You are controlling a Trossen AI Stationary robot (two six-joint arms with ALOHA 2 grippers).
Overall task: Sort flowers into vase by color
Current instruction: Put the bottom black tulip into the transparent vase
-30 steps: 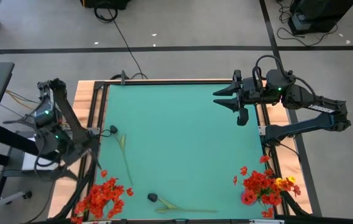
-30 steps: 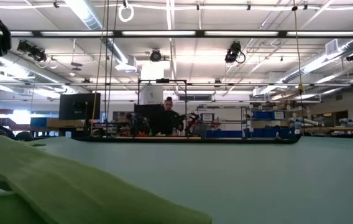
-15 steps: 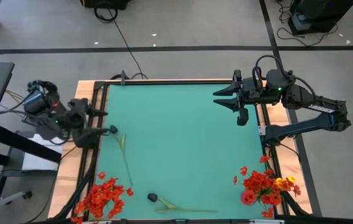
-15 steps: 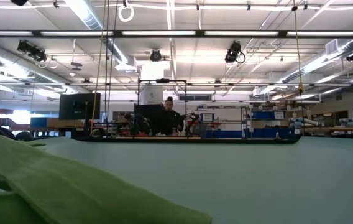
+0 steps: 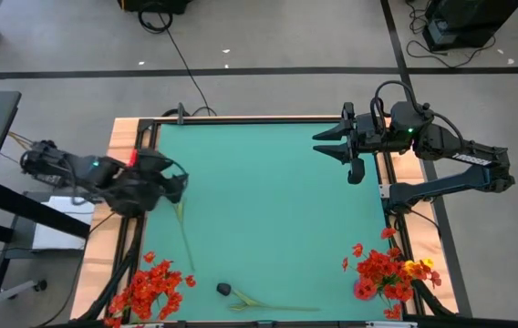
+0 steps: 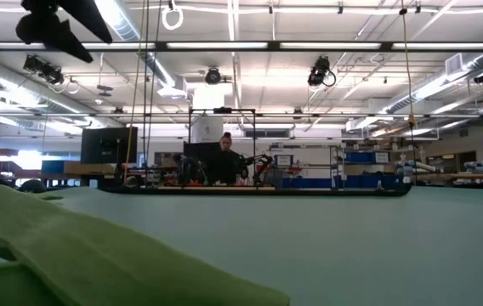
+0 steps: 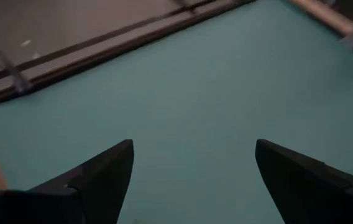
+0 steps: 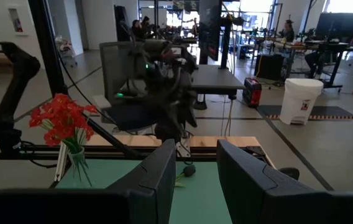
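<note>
Flowers with small red-orange blooms on thin green stems are gathered in two bunches at the near corners of the teal-covered table (image 5: 268, 210): one red-orange spray (image 5: 152, 288) at the near left corner, and a second red-orange bunch (image 5: 382, 271) with a few yellow tulip-like heads (image 5: 418, 268) at the near right corner. Any vases holding these bunches are hidden beneath the blooms in the high view, though in the right wrist view the left bunch (image 8: 63, 118) is seen standing upright. Two loose stems are left lying on the mat: a long green stem (image 5: 184, 232) near the left edge, and a dark-headed flower (image 5: 225, 289) with its green stem and leaves stretched along the near edge. The left gripper (image 5: 173, 182) is held well above the left edge of the table, reaching inward just beside the upper end of the loose stem, with its dark fingers (image 7: 105, 174) spread wide apart and nothing between them. The right gripper (image 5: 332, 146) is parked above the far right corner, pointing toward the left arm, its fingers (image 8: 155, 180) set a narrow gap apart and empty. A large blurred green leaf (image 6: 97, 255) fills the low view's foreground, and a person (image 6: 224, 160) is seen far behind the table.
</note>
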